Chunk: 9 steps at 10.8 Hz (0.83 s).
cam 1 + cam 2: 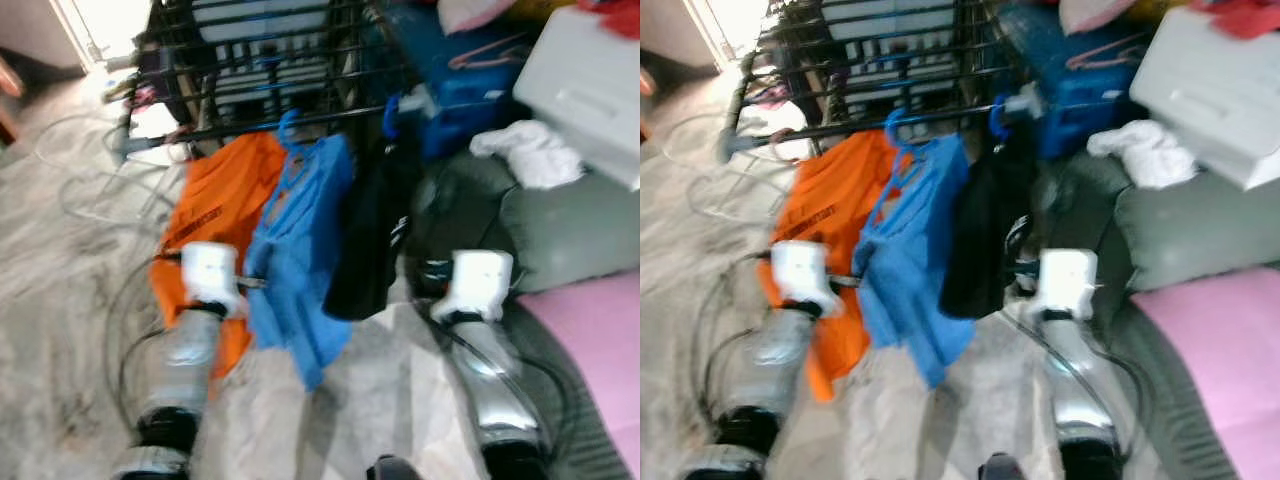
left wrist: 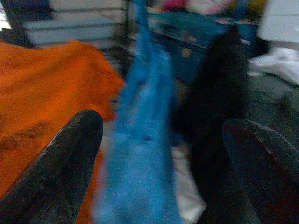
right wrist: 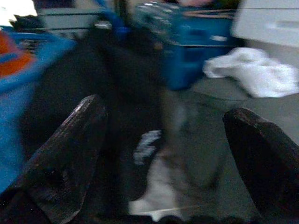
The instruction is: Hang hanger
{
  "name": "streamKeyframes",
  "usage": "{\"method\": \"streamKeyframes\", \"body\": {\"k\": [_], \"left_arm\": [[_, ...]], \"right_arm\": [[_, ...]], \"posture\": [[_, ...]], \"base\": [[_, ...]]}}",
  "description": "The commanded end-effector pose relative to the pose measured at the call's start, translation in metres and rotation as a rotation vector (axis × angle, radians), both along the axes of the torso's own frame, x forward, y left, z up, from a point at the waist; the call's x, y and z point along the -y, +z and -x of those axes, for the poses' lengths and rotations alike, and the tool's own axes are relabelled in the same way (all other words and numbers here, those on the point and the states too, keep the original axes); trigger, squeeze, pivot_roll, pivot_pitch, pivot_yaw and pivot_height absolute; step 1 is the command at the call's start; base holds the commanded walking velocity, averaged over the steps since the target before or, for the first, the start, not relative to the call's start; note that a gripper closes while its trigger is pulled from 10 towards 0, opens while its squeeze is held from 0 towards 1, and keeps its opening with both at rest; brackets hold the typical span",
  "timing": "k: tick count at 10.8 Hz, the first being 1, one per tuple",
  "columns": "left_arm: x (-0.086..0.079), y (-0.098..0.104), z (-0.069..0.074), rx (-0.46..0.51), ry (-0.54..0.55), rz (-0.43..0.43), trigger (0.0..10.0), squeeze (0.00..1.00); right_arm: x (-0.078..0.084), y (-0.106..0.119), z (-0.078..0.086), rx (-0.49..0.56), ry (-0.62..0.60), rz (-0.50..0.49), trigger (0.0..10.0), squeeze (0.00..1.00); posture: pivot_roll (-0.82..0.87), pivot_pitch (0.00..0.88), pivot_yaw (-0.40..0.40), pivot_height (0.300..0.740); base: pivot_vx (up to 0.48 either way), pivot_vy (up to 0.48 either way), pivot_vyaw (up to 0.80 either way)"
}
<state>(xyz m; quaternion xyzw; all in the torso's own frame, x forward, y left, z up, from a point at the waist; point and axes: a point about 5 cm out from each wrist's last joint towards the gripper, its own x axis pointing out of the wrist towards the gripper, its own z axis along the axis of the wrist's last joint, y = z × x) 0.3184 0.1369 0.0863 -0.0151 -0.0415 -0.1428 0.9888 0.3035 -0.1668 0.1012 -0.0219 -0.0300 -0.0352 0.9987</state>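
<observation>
Hanging from the black rail (image 1: 270,125) ahead of both spread tools: orange shirt (image 1: 215,200), blue shirt (image 1: 300,250) on blue hanger (image 1: 290,128), black garment (image 1: 375,230). Left tool (image 2: 159,163) facing blue shirt, right tool (image 3: 163,163) facing black garment, gripping nothing.

Orange shirt (image 1: 205,215) with dark lettering by the left gripper (image 2: 159,154), blue shirt (image 1: 300,255) ahead of it. Black garment (image 1: 370,240) with white print before right gripper (image 3: 163,158). Blue hangers (image 1: 290,128), black rack (image 1: 260,60), pink cushion (image 1: 595,330), white cloth (image 1: 530,152).

rack (image 1: 250,55): black metal bars | 3 shirts (image 1: 300,250): soft matt cloth | arms (image 1: 185,365): glossy silver metal
</observation>
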Motion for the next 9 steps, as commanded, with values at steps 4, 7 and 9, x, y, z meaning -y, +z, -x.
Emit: {"method": "streamKeyframes", "body": {"k": [4, 7, 9], "left_arm": [[-0.0126, -0.0058, 0.003, -0.03, 0.018, -0.027, 10.0, 0.0], [-0.0089, -0.0043, 0.0023, -0.018, 0.005, -0.044, 10.0, 0.0], [-0.0075, -0.001, 0.0016, -0.003, 0.001, -0.04, 10.0, 0.0]], "right_arm": [[-0.0117, 0.0013, -0.0007, 0.008, 0.023, -0.016, 10.0, 0.0], [-0.0134, 0.0053, -0.0029, 0.027, 0.034, 0.009, 10.0, 0.0], [-0.0123, 0.0098, -0.0056, 0.042, 0.03, 0.002, 10.0, 0.0]], "posture": [[-0.3, 0.077, 0.071, 0.74], [-0.3, 0.083, 0.075, 0.74], [-0.3, 0.11, 0.077, 0.74]], "base": [[0.0, 0.478, 0.0], [0.0, 0.48, 0.26], [0.0, 0.0, 0.61]]}}
